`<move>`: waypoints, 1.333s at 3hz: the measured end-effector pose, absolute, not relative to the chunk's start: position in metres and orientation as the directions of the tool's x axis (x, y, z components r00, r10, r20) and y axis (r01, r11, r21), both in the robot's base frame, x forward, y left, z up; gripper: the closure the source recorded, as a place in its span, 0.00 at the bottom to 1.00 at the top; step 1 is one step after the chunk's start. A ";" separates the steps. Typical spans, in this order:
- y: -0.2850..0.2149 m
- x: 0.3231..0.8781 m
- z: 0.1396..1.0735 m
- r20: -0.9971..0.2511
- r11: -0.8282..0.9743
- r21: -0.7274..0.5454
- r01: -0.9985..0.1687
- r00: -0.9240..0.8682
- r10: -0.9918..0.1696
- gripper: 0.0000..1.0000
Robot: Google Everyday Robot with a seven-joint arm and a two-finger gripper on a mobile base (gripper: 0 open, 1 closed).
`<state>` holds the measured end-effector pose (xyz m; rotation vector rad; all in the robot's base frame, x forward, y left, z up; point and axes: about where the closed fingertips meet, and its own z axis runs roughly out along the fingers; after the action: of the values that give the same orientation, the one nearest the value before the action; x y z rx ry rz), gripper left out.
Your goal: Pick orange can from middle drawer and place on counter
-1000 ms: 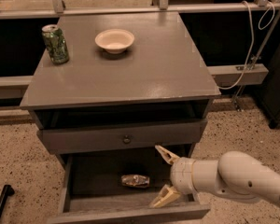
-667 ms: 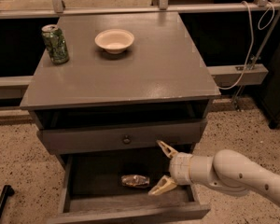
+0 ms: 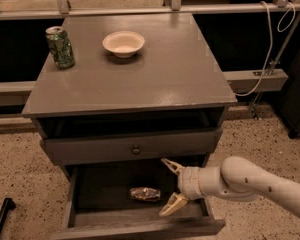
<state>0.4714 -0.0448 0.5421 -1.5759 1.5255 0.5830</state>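
Observation:
The orange can [image 3: 145, 194] lies on its side on the dark floor of the open middle drawer [image 3: 72, 204], near the middle. My gripper [image 3: 167, 186] reaches in from the right on a white arm, just right of the can and not touching it. Its two tan fingers are spread wide, one above and behind the can's right end, one in front of it. The counter [image 3: 165, 74] is the flat grey top of the cabinet above.
A green patterned can [image 3: 60, 46] stands upright at the counter's left rear. A white bowl [image 3: 123, 43] sits at the rear centre. A shut drawer front with a round knob [image 3: 136, 149] is just above the open drawer. A white cable [image 3: 270, 49] hangs at the right.
My gripper has moved left and deeper into the drawer, closer to the can's right end. Its fingers stay spread. The can has not moved.

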 end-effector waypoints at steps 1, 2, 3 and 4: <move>-0.046 0.466 0.507 -0.815 0.030 -0.179 -0.983 0.131 -0.565 0.14; -0.040 0.465 0.474 -0.830 0.008 -0.123 -0.992 0.098 -0.549 0.16; -0.021 0.478 0.446 -0.861 0.065 -0.096 -0.993 0.050 -0.506 0.15; -0.010 0.488 0.435 -0.873 0.110 -0.092 -0.990 0.028 -0.486 0.15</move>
<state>0.4878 -0.0102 0.4346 -1.4905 1.5758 0.7821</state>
